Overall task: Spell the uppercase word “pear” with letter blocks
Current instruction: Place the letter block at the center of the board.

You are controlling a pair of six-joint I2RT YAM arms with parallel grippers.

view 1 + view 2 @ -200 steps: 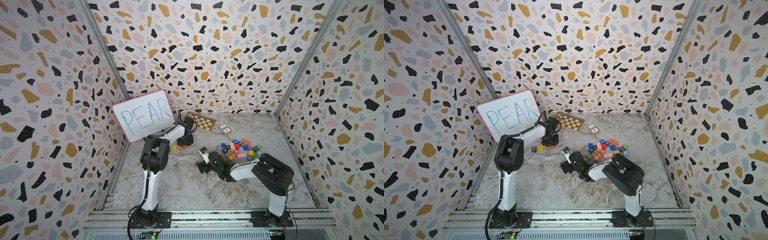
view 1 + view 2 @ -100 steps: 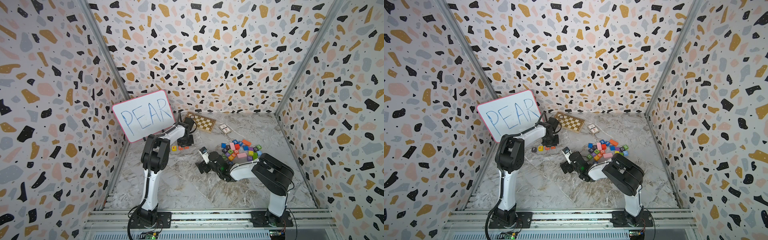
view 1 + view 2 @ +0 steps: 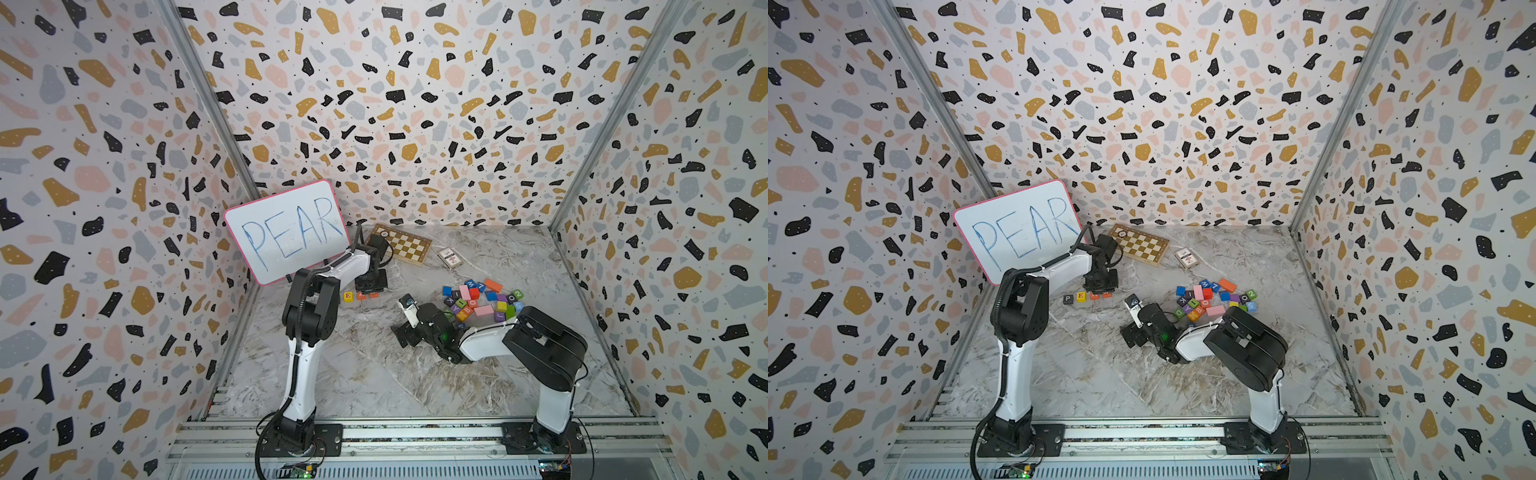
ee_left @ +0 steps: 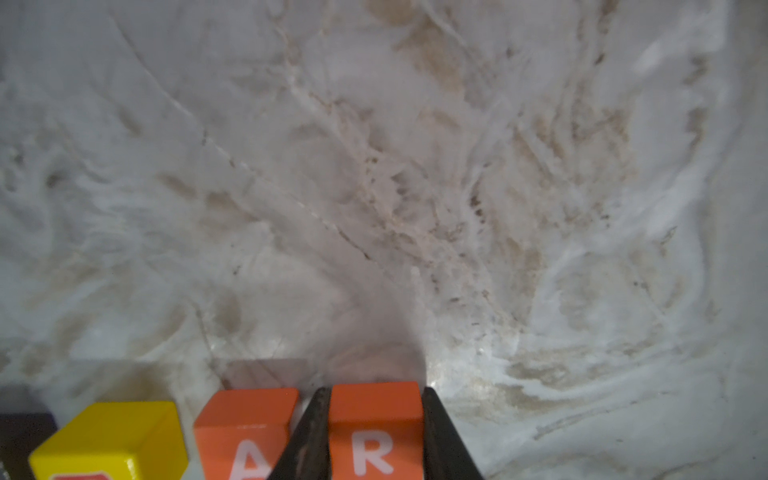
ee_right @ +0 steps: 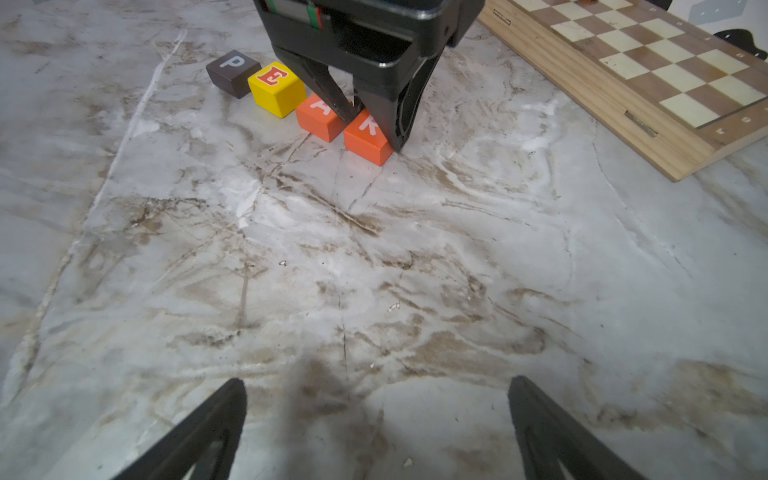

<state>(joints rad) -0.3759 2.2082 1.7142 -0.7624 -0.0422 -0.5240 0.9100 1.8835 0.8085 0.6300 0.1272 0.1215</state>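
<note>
Down on the marble tabletop [image 5: 374,270], the left gripper [image 4: 376,440] stood clamped on the orange-red R block [image 5: 365,141], set at the end of a row beside the orange A block [image 5: 320,116], yellow E block [image 5: 276,85] and dark P block [image 5: 233,68]. The right gripper [image 5: 376,382] hung nearby facing the row, jaws wide apart and empty.

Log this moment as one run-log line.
left claw: shut on R block | R block: on table, next to A block | right claw: open, empty
</note>
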